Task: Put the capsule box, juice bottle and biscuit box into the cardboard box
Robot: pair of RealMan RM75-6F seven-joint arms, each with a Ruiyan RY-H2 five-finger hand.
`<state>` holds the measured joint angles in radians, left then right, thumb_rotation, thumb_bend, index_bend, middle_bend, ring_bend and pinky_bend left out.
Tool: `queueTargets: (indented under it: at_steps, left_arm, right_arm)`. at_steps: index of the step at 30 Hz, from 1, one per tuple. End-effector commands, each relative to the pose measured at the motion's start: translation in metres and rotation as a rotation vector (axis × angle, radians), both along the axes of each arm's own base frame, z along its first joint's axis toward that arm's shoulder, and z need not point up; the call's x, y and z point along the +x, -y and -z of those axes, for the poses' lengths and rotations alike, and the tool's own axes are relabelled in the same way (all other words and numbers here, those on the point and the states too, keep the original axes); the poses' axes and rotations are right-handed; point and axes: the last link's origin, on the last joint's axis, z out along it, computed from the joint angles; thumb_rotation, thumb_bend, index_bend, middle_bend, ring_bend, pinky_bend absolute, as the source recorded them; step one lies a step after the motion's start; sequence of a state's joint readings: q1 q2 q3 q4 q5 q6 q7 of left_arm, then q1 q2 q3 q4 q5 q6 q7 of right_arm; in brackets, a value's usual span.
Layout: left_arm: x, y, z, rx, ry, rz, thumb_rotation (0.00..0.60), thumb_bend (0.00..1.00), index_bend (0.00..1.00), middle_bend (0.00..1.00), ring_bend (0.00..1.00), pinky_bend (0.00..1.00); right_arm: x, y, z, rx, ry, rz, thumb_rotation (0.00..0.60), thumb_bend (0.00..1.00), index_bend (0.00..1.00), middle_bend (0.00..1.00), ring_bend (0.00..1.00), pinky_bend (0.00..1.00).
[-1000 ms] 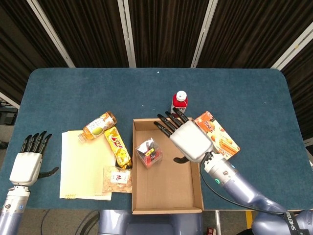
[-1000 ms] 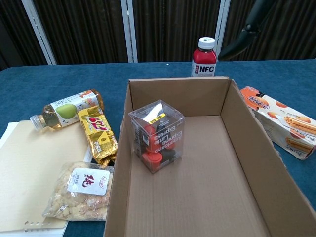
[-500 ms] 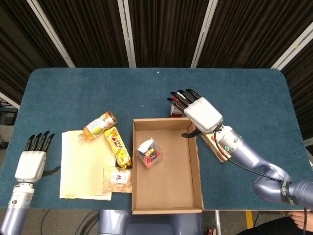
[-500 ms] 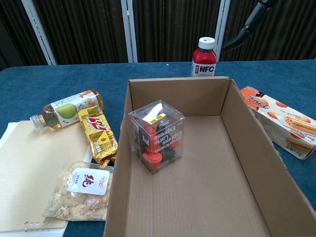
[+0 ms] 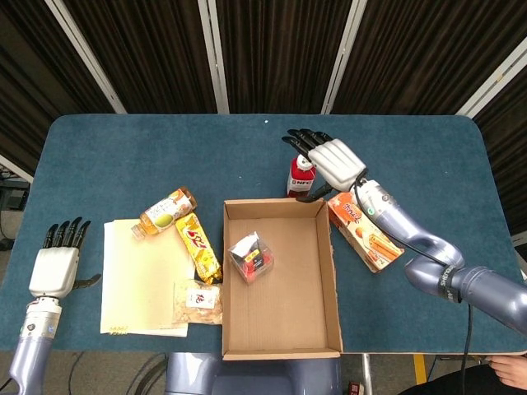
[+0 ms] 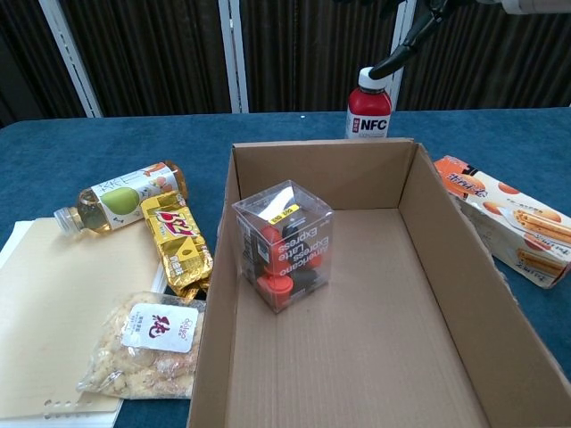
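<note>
The red NFC juice bottle [image 5: 298, 176] [image 6: 368, 109] stands upright just beyond the far wall of the cardboard box [image 5: 280, 203] [image 6: 321, 148]. My right hand [image 5: 331, 161] [image 6: 412, 31] hovers over the bottle's cap with fingers spread and holds nothing. Its thumb hangs down beside the cap; contact cannot be told. The clear capsule box [image 5: 251, 256] [image 6: 284, 255] sits inside the cardboard box at its left side. To the right of the cardboard box the orange biscuit box [image 5: 367, 235] [image 6: 505, 225] lies flat on the table. My left hand [image 5: 54, 265] rests open near the table's front left edge.
Left of the cardboard box lie a pear drink bottle [image 5: 167, 211] [image 6: 121, 196], a gold snack bar [image 5: 198, 244] [image 6: 178, 242], a bag of snacks [image 5: 198, 300] [image 6: 148, 344] and a yellow notebook [image 5: 136, 276] [image 6: 53, 303].
My right hand has moved from above the cardboard box to the far side, over the red bottle's cap. The left hand has drifted slightly away from the front edge.
</note>
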<state>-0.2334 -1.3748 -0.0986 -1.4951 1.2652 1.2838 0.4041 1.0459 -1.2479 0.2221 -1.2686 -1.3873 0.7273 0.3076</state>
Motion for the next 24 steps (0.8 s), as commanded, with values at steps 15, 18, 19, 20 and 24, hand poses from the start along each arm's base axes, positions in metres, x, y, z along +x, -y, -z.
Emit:
queueTargets:
  at_steps: [15,18,19,20,24]
  left_arm:
    - [-0.011,-0.013,0.008,-0.013,-0.035,-0.059,0.503,0.0,0.0,0.0,0.0,0.0]
    - [-0.012,-0.015,0.009,-0.011,-0.044,-0.067,0.499,0.0,0.0,0.0,0.0,0.0]
    - [-0.012,-0.015,0.009,-0.01,-0.043,-0.07,0.501,0.0,0.0,0.0,0.0,0.0]
    - [-0.012,-0.015,0.01,-0.01,-0.043,-0.072,0.5,0.0,0.0,0.0,0.0,0.0]
    - [-0.012,-0.016,0.011,-0.014,-0.042,-0.078,0.501,0.0,0.0,0.0,0.0,0.0]
  right_arm:
    - [-0.023,0.049,0.043,0.06,-0.003,0.158,0.6,0.04,0.0,0.0,0.06,0.21]
    - [-0.029,0.052,0.047,0.06,-0.024,0.169,0.6,0.05,0.0,0.0,0.07,0.21]
    - [-0.032,0.053,0.049,0.061,-0.029,0.174,0.6,0.05,0.0,0.0,0.07,0.21]
    - [-0.035,0.054,0.05,0.062,-0.034,0.179,0.6,0.05,0.0,0.0,0.07,0.21]
    - [-0.04,0.055,0.055,0.071,-0.033,0.192,0.6,0.06,0.0,0.0,0.08,0.21]
